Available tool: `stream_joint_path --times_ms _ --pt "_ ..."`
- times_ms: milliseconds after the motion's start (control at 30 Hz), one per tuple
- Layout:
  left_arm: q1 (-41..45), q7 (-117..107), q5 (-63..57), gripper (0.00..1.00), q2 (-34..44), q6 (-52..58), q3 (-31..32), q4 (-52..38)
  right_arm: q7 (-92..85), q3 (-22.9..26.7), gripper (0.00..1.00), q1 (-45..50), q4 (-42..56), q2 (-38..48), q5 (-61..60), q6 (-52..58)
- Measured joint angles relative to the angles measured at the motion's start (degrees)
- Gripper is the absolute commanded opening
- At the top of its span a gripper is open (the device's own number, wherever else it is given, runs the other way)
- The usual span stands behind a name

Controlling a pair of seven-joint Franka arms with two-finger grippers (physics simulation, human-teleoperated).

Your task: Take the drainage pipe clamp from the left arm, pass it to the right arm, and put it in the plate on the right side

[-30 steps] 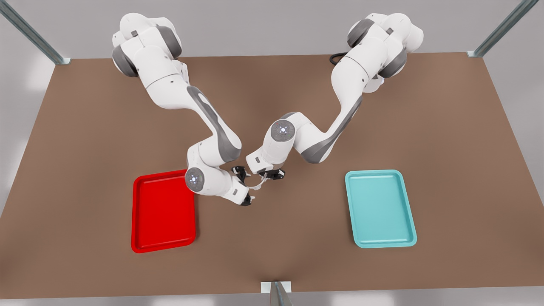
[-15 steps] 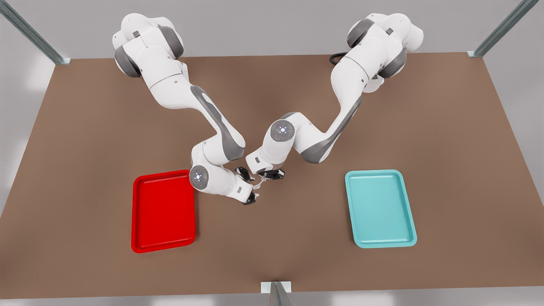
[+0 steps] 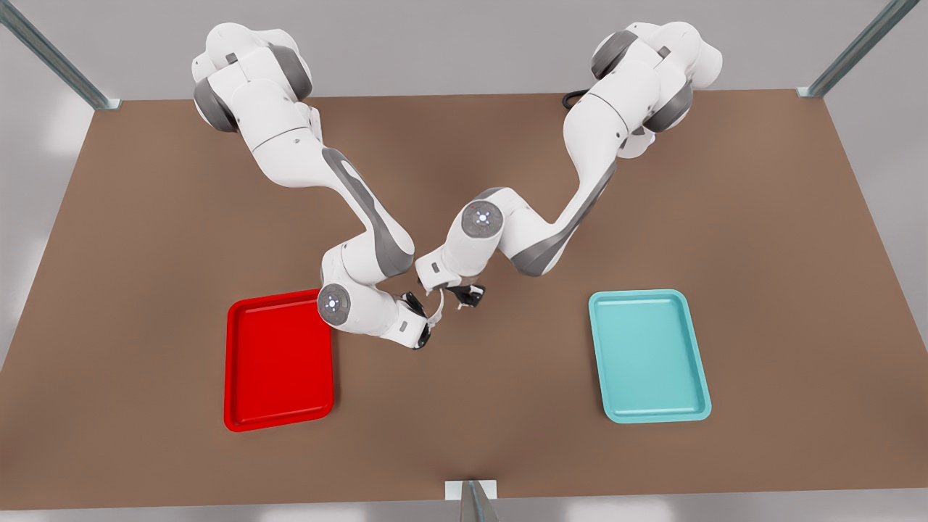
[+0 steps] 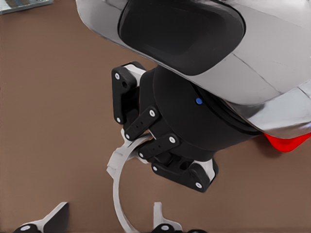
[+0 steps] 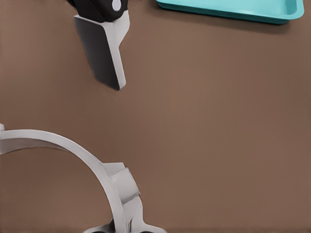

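Handover in the middle of the front view: the right gripper (image 3: pixel 426 325) is clamped on one end of the drainage pipe clamp (image 3: pixel 437 310), and the left gripper (image 3: pixel 464 296) stands just beside it with fingers spread, no longer pinching the ring. The clamp hangs above the bare table between the two trays. My call: the right arm must now swing towards the lower left and set it in the red plate (image 3: pixel 279 377).

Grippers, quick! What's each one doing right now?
Left gripper: open, holding nothing.
Right gripper: shut on the drainage pipe clamp.
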State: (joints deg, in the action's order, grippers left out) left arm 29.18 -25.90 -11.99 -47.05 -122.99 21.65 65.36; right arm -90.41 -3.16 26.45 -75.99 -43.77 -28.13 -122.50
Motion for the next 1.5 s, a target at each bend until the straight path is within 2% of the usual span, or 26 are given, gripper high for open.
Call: stream_joint_path --times_ms 133,200,300,367,400,467,500,633,667,700,733,933,1033,1167,1300,1433,1467,1500 --pt "-1.2 -0.6 -0.7 1.00 1.5 1.8 0.0 -2.6 -0.2 1.2 0.21 -1.1 0.0 -0.9 0.0 0.0" --pt "-7.9 -0.1 -0.8 1.00 6.1 6.3 1.0 -4.2 -0.3 3.9 0.21 -1.4 0.1 -1.6 0.0 0.0" --pt "-23.3 2.2 -1.2 1.00 10.3 17.3 1.2 -6.4 -0.4 11.0 0.21 -2.4 -0.7 -1.1 0.1 0.4" --pt "-29.8 3.6 -1.3 1.00 12.1 23.3 1.1 -7.3 -0.2 17.6 0.21 -3.6 -1.1 -0.3 1.0 1.2" --pt "-31.6 4.3 -1.3 1.00 14.1 25.5 0.8 -5.7 -0.1 20.3 0.21 -3.8 -1.2 -0.2 1.9 1.5" --pt "-28.1 5.4 -0.7 1.00 26.6 24.6 -7.4 12.0 0.0 23.1 0.21 -4.8 -1.5 -0.6 3.7 1.8" --pt "-26.4 6.0 0.1 1.00 29.1 24.8 -9.7 15.1 0.1 23.9 0.21 -5.5 -1.7 -1.1 4.2 1.6" --pt "-24.9 7.9 2.5 1.00 31.1 25.5 -12.1 17.9 0.3 24.7 0.21 -8.3 -2.3 -3.6 5.4 -0.4" --pt "-24.8 8.3 2.9 1.00 31.1 25.6 -12.2 18.0 0.4 24.6 0.34 -8.5 -2.7 -4.0 5.4 -0.9" --pt "-24.8 8.6 3.1 1.00 31.1 25.7 -12.2 18.0 0.4 24.6 0.96 -8.6 -3.2 -4.1 5.4 -1.3" --pt "-24.7 9.0 3.3 1.00 31.0 25.8 -12.2 18.0 0.4 24.5 1.00 -9.0 -3.9 -4.3 4.8 -1.7" --pt "-22.5 10.1 3.7 1.00 30.0 26.1 -10.4 18.0 0.5 24.2 1.00 -9.3 -4.6 -3.9 3.4 -3.1" --pt "-22.6 10.4 3.8 1.00 30.0 26.2 -10.3 18.0 0.7 24.6 1.00 -9.3 -1.3 -0.5 3.2 -1.6" --pt "-22.8 10.8 3.8 1.00 30.0 26.2 -10.3 17.9 9.8 28.6 1.00 -8.6 3.8 8.9 7.6 11.4" --pt "-23.0 11.1 3.8 1.00 29.9 26.3 -10.3 17.7 23.9 28.6 1.00 -6.2 -2.2 25.2 16.5 24.9" --pt "-23.1 11.4 4.3 1.00 29.9 26.7 -10.4 17.2 35.7 28.8 1.00 -6.4 -2.8 28.6 21.4 32.0" --pt "-23.2 11.4 4.8 1.00 29.7 27.1 -10.5 17.1 38.3 28.2 1.00 -7.0 -2.8 28.7 22.2 33.2" --pt "-23.3 11.5 5.3 1.00 29.3 27.4 -10.6 16.6 40.8 20.8 1.00 -14.3 -2.8 29.0 22.8 34.2"
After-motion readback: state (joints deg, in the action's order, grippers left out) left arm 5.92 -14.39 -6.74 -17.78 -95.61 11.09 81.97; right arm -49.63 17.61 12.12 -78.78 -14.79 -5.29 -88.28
